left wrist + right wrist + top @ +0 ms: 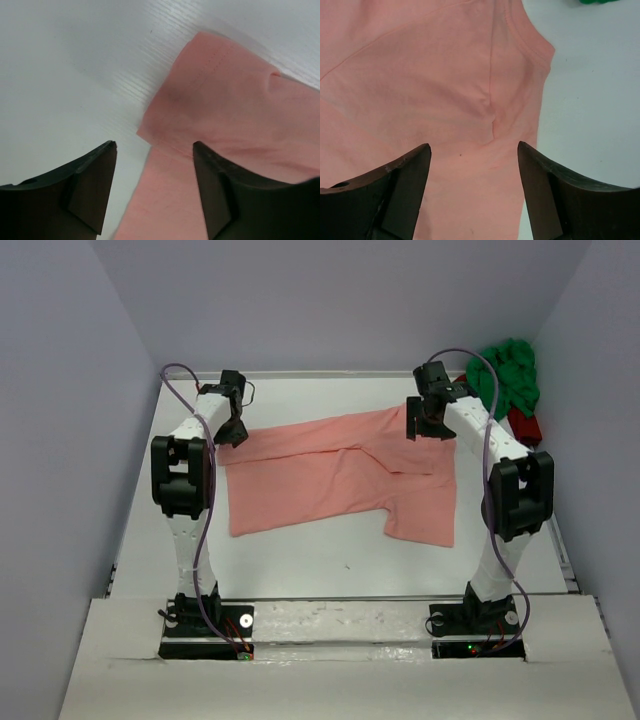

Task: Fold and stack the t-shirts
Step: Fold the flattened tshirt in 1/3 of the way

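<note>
A salmon pink t-shirt [340, 480] lies partly folded on the white table, spread from left to right. A bright green t-shirt [512, 375] sits bunched at the far right corner. My left gripper [232, 425] hovers over the pink shirt's far left corner, open, with only cloth [225, 115] and table below the fingers. My right gripper [422, 422] hangs over the shirt's far right edge, open too, with pink cloth [445, 90] lying flat beneath it. Neither gripper holds anything.
Something dark red lies under the green shirt at the right edge. Pale walls close in the table [300, 560] on the left, back and right. Both arm bases stand at the near edge.
</note>
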### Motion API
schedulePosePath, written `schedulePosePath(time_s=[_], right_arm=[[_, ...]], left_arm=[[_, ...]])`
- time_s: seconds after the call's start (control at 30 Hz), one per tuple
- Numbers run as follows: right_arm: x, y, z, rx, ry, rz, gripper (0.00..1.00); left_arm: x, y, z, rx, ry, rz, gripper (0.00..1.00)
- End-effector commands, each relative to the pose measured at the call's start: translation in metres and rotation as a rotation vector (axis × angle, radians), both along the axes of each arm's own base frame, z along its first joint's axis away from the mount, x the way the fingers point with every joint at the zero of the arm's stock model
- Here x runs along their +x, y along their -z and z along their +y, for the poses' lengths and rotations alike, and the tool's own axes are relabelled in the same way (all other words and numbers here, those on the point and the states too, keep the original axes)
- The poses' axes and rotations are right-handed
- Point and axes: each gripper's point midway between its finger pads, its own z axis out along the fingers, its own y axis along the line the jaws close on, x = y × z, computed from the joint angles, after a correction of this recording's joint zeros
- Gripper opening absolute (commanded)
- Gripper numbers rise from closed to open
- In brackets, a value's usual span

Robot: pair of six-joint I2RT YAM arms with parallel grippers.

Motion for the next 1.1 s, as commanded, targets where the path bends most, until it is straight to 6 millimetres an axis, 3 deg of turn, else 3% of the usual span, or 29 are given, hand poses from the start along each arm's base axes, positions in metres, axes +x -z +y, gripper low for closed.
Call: schedulePosePath(time_s=[0.0,0.13,0.2,0.23,0.3,0.37,0.4,0.43,0.47,0.53,0.57,0.6,0.7,0.77,0.9,1.07], right_arm=[[0.004,-0.043,-0.004,0.0,0.026,-0.121,0.76],[0.019,-0.061,0.002,0.009,-0.012,-0.17,0.74],[0.029,-0.055,0.007,0.018,-0.019,-0.164,0.65],[0.038,-0.064,0.01,0.021,-0.039,-0.189,0.61],[0.051,-0.058,0.014,0.026,-0.042,-0.187,0.44],[0.065,-0.068,0.02,0.033,-0.076,-0.214,0.37],[0.07,-0.062,0.019,0.015,-0.076,-0.204,0.21],[0.076,-0.068,0.018,0.026,-0.085,-0.219,0.05],[0.079,-0.068,0.021,0.032,-0.1,-0.218,0.0],[0.088,-0.055,0.017,0.048,-0.102,-0.192,0.0],[0.093,-0.06,0.022,0.065,-0.121,-0.201,0.0],[0.091,-0.049,0.022,0.064,-0.123,-0.169,0.01],[0.091,-0.033,0.015,0.04,-0.115,-0.127,0.52],[0.092,-0.022,0.01,0.05,-0.112,-0.109,0.53],[0.094,0.0,-0.028,0.065,-0.023,-0.075,0.53],[0.102,0.019,-0.04,0.071,-0.02,-0.059,0.53]], left_arm=[[-0.008,-0.024,0.006,0.009,-0.038,-0.033,0.81],[-0.01,-0.05,0.008,0.01,-0.054,-0.108,0.83],[-0.008,-0.067,0.004,0.007,-0.043,-0.143,0.83],[-0.004,-0.077,0.002,0.011,-0.024,-0.166,0.82],[-0.001,-0.085,-0.004,0.019,0.004,-0.178,0.82],[0.004,-0.085,-0.012,0.006,0.045,-0.178,0.79],[0.006,-0.082,-0.017,-0.014,0.062,-0.177,0.77],[0.006,-0.078,-0.019,-0.015,0.075,-0.166,0.73],[0.006,-0.075,-0.02,-0.016,0.081,-0.157,0.68],[0.009,-0.068,-0.025,-0.033,0.1,-0.15,0.59],[0.01,-0.063,-0.028,-0.043,0.112,-0.14,0.52],[0.011,-0.061,-0.03,-0.053,0.118,-0.138,0.47],[0.013,-0.06,-0.037,-0.087,0.132,-0.14,0.44],[0.014,-0.065,-0.039,-0.1,0.142,-0.156,0.35],[0.017,-0.084,-0.04,-0.103,0.151,-0.191,0.36],[0.017,-0.107,-0.04,-0.105,0.167,-0.234,0.38]])
